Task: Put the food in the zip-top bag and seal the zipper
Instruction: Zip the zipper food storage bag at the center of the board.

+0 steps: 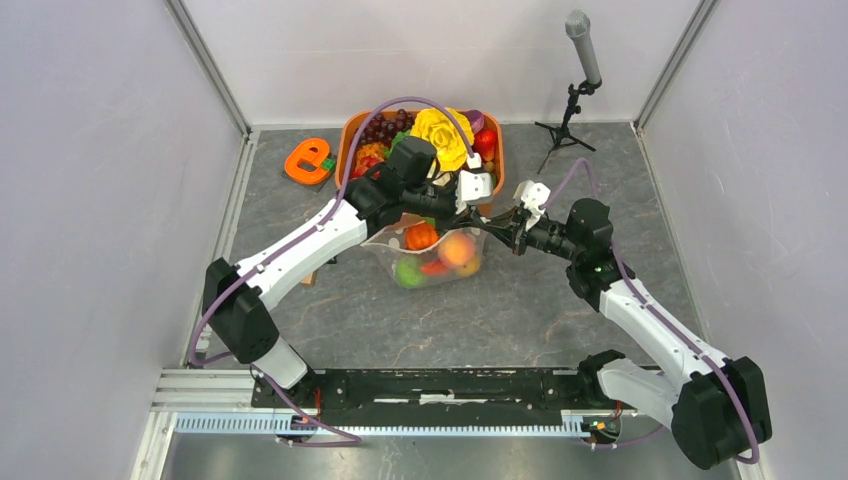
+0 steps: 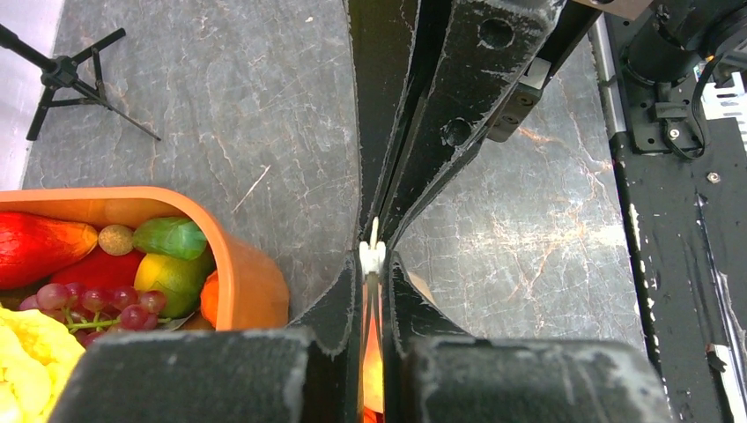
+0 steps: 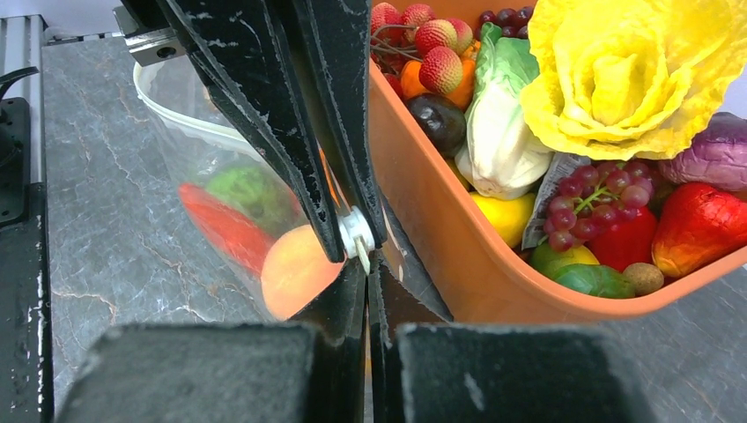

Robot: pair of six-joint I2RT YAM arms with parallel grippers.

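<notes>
Left gripper (image 2: 373, 266): fingers drawn narrow, a whitish bit of the zipper (image 2: 373, 254) pinched at the tips.
Right gripper (image 3: 361, 249): likewise closed, the same strip nipped at its tips, with clear film trailing off beside it.
Zip-top bag (image 1: 432, 262): held at its right-hand corner by the two grippers over the grey table (image 1: 520, 310), just in front of the orange tub (image 3: 458, 264). The mouth edge is held up and the body sags below.
Food (image 1: 440, 252): orange, green, red and peach pieces are lodged in the bag, below both sets of fingertips.
Step judged in hand: sealing. The strip is best kept taut between the two pinches. One pinch is then to be slid along it under steady pressure, with no film caught in the track and the tub rim avoided. Whether any length is already sealed cannot be told.
</notes>
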